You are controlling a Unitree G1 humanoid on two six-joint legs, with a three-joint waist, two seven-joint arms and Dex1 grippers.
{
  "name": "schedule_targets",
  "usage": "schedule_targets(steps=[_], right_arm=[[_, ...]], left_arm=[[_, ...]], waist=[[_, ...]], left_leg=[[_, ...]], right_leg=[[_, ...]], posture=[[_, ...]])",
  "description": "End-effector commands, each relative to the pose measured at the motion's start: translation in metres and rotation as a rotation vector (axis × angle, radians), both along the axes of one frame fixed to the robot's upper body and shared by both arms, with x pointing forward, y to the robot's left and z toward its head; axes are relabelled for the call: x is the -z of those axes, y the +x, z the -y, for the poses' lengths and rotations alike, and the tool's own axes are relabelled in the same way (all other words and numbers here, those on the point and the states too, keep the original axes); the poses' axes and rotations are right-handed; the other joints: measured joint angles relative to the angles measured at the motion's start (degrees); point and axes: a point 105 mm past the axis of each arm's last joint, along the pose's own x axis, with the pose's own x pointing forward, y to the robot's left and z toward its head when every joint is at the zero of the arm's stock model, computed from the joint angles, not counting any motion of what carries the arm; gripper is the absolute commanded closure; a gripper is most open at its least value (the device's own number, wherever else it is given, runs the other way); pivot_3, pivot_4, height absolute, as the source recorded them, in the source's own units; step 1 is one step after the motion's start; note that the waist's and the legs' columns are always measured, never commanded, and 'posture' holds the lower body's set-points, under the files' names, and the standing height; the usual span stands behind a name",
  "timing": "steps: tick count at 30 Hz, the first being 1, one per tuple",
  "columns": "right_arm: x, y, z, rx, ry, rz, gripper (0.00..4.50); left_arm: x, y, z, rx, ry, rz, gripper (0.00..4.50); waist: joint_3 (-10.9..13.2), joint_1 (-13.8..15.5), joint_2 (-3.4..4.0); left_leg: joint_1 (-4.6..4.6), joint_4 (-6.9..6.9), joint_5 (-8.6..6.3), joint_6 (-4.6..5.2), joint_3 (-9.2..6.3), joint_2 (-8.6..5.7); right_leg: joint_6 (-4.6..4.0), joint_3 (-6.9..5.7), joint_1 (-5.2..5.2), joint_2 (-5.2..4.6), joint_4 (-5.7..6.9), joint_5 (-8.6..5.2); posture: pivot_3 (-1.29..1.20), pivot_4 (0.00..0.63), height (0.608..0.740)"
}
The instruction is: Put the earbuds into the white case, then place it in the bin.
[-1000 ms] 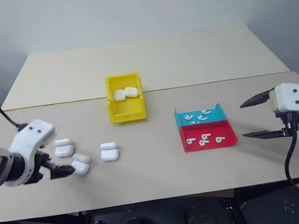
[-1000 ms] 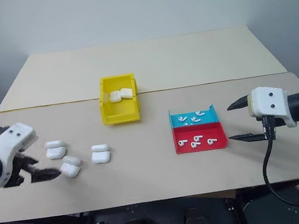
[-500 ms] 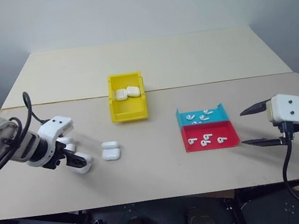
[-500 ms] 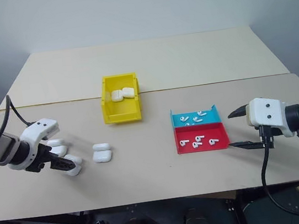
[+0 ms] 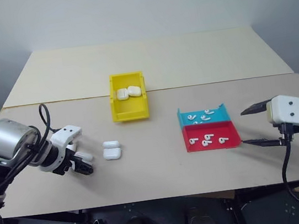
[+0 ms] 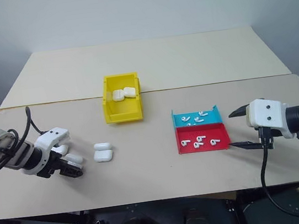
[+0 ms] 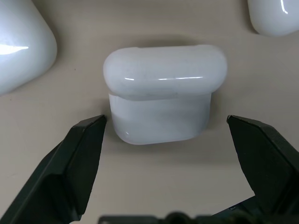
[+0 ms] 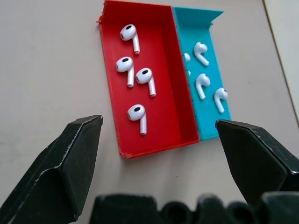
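Step in hand: left gripper (image 7: 161, 126) reaching for a white case (image 7: 164, 91), lid shut, on the table (image 5: 148, 62).
Jaws spread, straddling the case, nothing grasped; next, close squarely. Right gripper (image 8: 156, 140) spread, empty, near earbuds (image 8: 134, 114) in red tray (image 8: 166, 105); yellow bin (image 5: 129, 109) well apart.

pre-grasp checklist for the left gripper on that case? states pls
1. Left gripper open: ok.
2. White case sits between the fingers, untouched: ok.
3. Case lid shut: ok.
4. Neighbouring cases apart from the fingers: ok.
5. Right gripper open, short of the red tray with four earbuds: ok.
6. Yellow bin room left beside two cases: ok.
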Motion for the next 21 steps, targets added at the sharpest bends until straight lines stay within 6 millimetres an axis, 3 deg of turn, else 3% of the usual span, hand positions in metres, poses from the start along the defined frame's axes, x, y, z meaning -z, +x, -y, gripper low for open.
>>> schedule_targets(steps=[1, 10, 13, 17, 21], right_arm=[[-0.0187, 0.0004, 0.002, 0.005, -0.018, 0.071, 0.01], [-0.0194, 0.0005, -0.001, 0.0, -0.018, 0.075, 0.01], [-0.0197, 0.0002, -0.0021, -0.002, -0.017, 0.076, 0.0], [-0.0205, 0.0001, -0.0021, -0.004, -0.021, 0.077, 0.0], [-0.0215, 0.0013, -0.0026, -0.006, -0.024, 0.079, 0.0]], left_arm=[[-0.0009, 0.0044, -0.0034, -0.019, 0.018, 0.018, 0.0], [0.0051, 0.0041, 0.0015, 0.01, 0.037, 0.012, 0.0], [0.0081, 0.0021, 0.0008, 0.011, 0.039, 0.003, 0.52], [0.0085, 0.0015, 0.002, 0.017, 0.037, 0.007, 1.78], [0.0076, 0.0013, 0.0032, 0.025, 0.038, 0.014, 1.8]], waist=[[-0.01, 0.02, 0.02], [-0.06, 0.18, 0.11], [-0.07, 0.13, 0.11], [-0.07, 0.13, 0.11], [-0.07, 0.12, 0.11]], left_leg=[[0.03, 0.01, 0.0, 0.0, 0.0, 0.0], [0.16, 0.0, 0.0, 0.0, -0.01, 0.0], [0.16, 0.01, 0.0, 0.0, 0.0, 0.0], [0.11, 0.01, 0.0, 0.0, 0.0, 0.0], [0.1, 0.02, 0.0, 0.0, 0.0, 0.0]], right_leg=[[0.0, 0.0, 0.03, 0.0, 0.02, 0.0], [0.01, 0.01, 0.13, 0.01, 0.06, 0.0], [0.01, 0.01, 0.13, 0.01, 0.07, 0.0], [0.01, 0.01, 0.11, 0.0, 0.03, -0.01], [0.02, 0.01, 0.11, 0.0, 0.03, -0.01]], posture=[[0.0, 0.15, 0.74], [0.0, 0.15, 0.74], [0.0, 0.15, 0.74], [0.0, 0.15, 0.74], [0.0, 0.15, 0.74]])
